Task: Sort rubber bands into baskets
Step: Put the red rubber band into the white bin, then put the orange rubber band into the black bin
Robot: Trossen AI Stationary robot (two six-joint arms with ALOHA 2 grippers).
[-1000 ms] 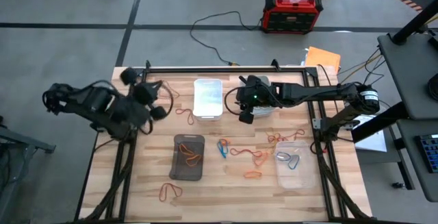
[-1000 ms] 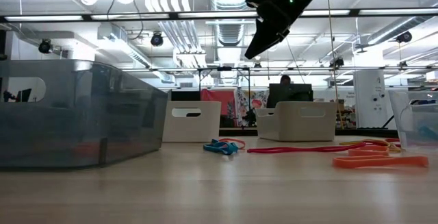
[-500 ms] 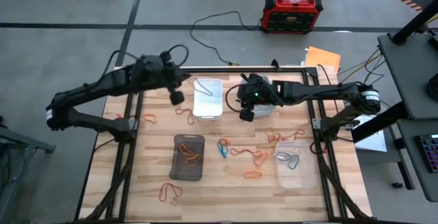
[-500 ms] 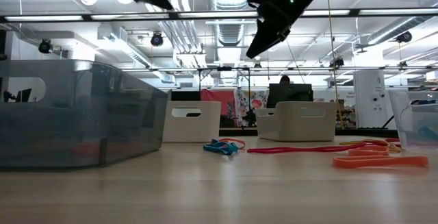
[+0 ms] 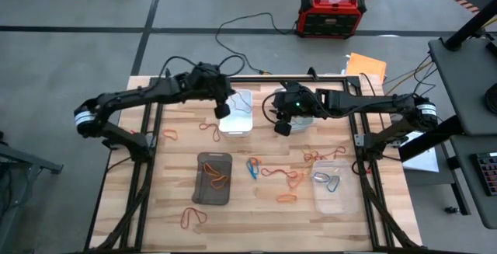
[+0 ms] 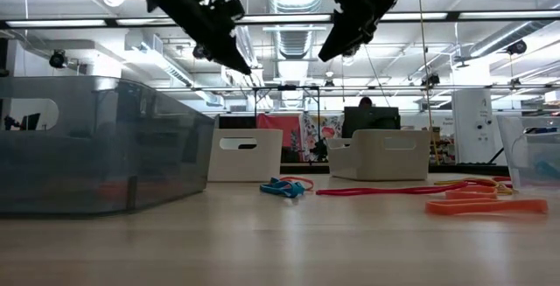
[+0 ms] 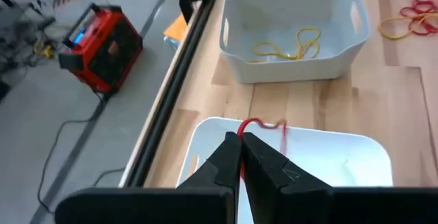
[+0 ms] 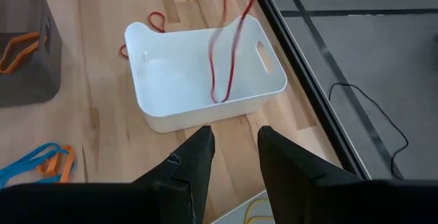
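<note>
Wooden table [image 5: 163, 200] — left gripper [image 5: 222, 109], clamped on a red rubber band [image 7: 263, 125], has swung over the white basket [image 5: 235, 121] for drop; right gripper [image 5: 281, 127] empty, half-open.

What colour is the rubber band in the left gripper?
Red rubber band; the right wrist view shows it best.

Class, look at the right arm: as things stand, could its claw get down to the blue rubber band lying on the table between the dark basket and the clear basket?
Probably yes. The right claw hangs open and empty above the table, and the blue rubber band lies on bare wood with nothing over it. The left claw is off over the white basket, out of the way.
</note>
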